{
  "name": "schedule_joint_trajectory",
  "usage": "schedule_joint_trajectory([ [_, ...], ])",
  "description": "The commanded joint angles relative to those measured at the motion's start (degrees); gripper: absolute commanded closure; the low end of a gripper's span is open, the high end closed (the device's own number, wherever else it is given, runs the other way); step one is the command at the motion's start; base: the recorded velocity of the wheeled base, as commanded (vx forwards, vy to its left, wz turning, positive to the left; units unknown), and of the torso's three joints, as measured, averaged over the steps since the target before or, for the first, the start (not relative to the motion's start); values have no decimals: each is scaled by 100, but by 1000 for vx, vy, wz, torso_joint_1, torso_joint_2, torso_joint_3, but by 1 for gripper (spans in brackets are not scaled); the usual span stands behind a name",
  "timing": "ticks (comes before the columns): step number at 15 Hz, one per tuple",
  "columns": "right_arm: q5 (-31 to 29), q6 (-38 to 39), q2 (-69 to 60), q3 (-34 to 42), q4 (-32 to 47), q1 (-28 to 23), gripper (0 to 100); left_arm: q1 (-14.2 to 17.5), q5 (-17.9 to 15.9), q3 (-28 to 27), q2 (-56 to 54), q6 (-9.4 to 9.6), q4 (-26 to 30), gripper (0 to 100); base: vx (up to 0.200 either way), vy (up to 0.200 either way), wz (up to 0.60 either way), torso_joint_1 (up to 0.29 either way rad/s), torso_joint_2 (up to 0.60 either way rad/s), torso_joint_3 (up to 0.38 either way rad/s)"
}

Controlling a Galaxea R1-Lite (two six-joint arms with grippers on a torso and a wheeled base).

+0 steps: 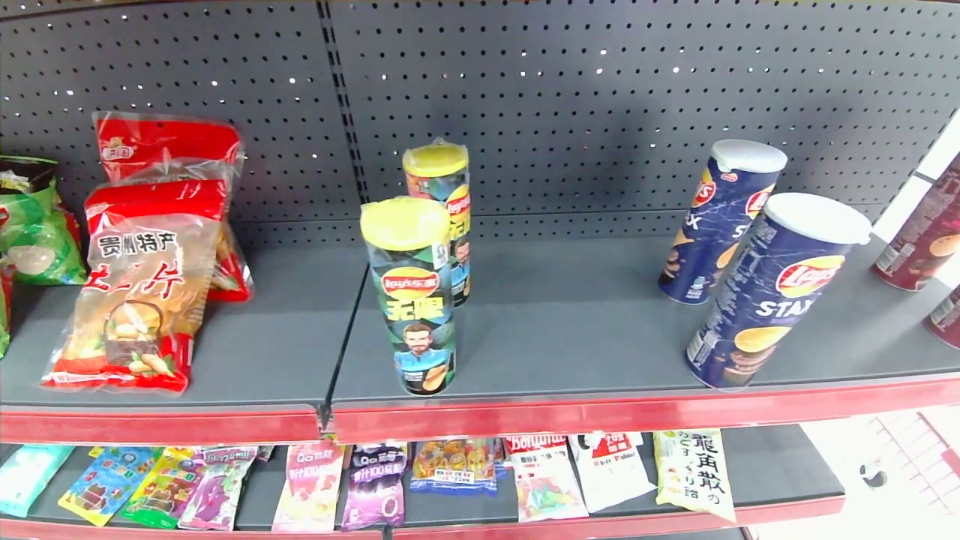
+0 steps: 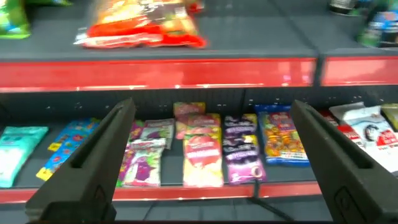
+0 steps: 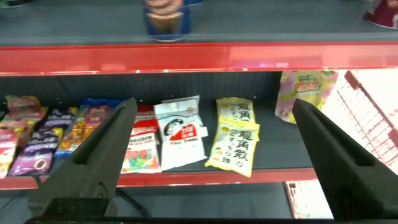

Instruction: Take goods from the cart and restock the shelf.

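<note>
My left gripper (image 2: 212,104) and right gripper (image 3: 214,102), jaws apart, face the shelf (image 1: 600,409); I'd grasp its probably light, stiff, slick chip can (image 1: 414,300) mid-body.

1. The left gripper (image 2: 212,104) is held wide open: its two dark fingers (image 2: 93,162) stand far apart and level with each other.
2. The right gripper (image 3: 214,102) is likewise spread, with a broad gap between its dark fingers (image 3: 339,155).
</note>
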State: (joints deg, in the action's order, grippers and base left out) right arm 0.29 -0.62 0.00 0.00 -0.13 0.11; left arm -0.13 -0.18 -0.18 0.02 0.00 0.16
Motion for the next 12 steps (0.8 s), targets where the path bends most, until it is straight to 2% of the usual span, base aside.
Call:
schedule_joint_trajectory([
  [1,6,-8,9,0,-4,-2,0,-4,1,1,-2,0,2,0,0,-200,0,-2,-2,-2],
  [12,6,9,9,0,-4,-2,0,-4,1,1,-2,0,2,0,0,-200,0,3,3,3],
])
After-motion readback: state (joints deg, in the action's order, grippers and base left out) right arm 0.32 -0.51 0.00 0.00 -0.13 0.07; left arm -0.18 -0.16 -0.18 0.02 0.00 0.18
